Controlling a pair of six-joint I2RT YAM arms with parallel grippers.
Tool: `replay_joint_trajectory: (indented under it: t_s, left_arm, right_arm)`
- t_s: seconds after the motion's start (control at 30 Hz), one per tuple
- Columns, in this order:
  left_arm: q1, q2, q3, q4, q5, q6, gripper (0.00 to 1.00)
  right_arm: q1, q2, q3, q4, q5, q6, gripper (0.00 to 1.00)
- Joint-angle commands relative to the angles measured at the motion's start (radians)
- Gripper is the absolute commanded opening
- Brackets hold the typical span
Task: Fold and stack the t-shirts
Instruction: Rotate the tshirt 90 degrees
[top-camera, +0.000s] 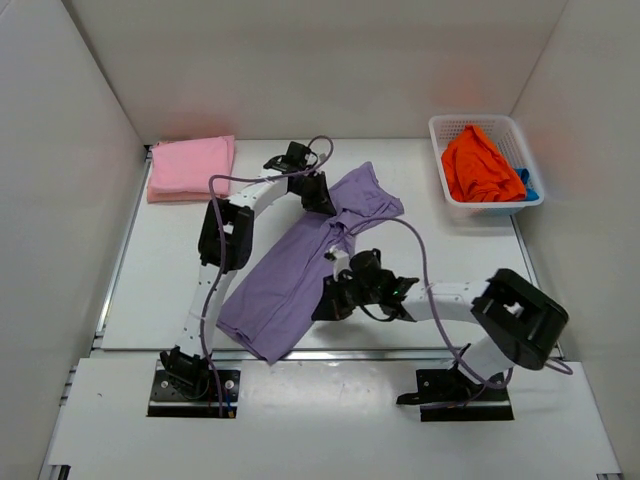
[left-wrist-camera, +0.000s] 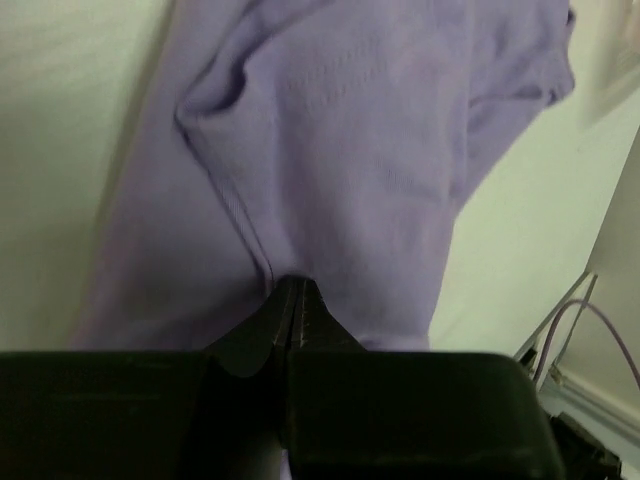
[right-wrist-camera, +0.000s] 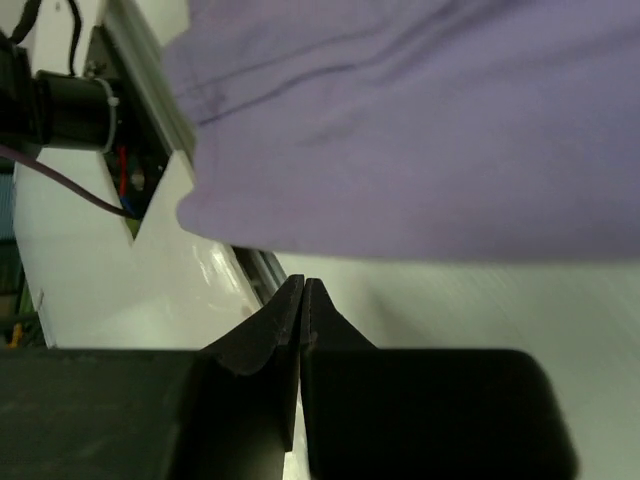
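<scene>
The lavender purple t-shirt lies spread diagonally across the middle of the table, one sleeve toward the back. My left gripper is at its upper part; in the left wrist view its jaws are shut with a ridge of the purple t-shirt pinched at the tips. My right gripper sits at the shirt's right edge; its jaws are shut and empty, just short of the purple hem. A folded pink t-shirt lies at the back left. The orange t-shirt and the blue t-shirt sit in the basket.
The white lattice basket stands at the back right. White walls close in the table on three sides. A metal rail runs along the table's near edge, also in the right wrist view. Purple cables loop over both arms.
</scene>
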Motion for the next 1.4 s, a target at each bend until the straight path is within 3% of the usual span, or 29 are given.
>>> replay_joint_trajectory:
  t_s: [0.0,0.23,0.5,0.73,1.1,1.23,1.37]
  left_arm:
    - [-0.009,-0.018,0.117,0.102,0.001,-0.063,0.01]
    - [-0.013,0.119,0.303,0.01,-0.126,-0.03,0.0]
    - [0.029,0.105,0.233,0.093,-0.183,-0.102,0.0]
    - [-0.001,0.137,0.315,0.048,-0.288,-0.083,0.0]
    - [-0.078,0.147,0.365,-0.035,-0.565,0.131,0.0]
    - [-0.105,0.151,0.377,-0.084,-0.748,0.223,0.0]
    - [-0.058,0.168,0.36,-0.124,-0.744,0.207,0.0]
  right_arm:
    - [0.088,0.107,0.062,0.282,-0.034,0.045,0.0]
    - [0.194,0.32,0.194,0.232,0.022,0.004,0.0]
    - [0.145,0.255,0.24,-0.248,0.289,-0.166,0.0]
    - [0.109,0.264,0.323,-0.483,0.412,-0.272,0.0]
    - [0.097,0.198,0.277,-0.541,0.371,-0.303,0.0]
    - [0.086,0.169,0.272,-0.564,0.371,-0.312,0.01]
    - [0.071,0.143,0.267,-0.567,0.371,-0.311,0.0]
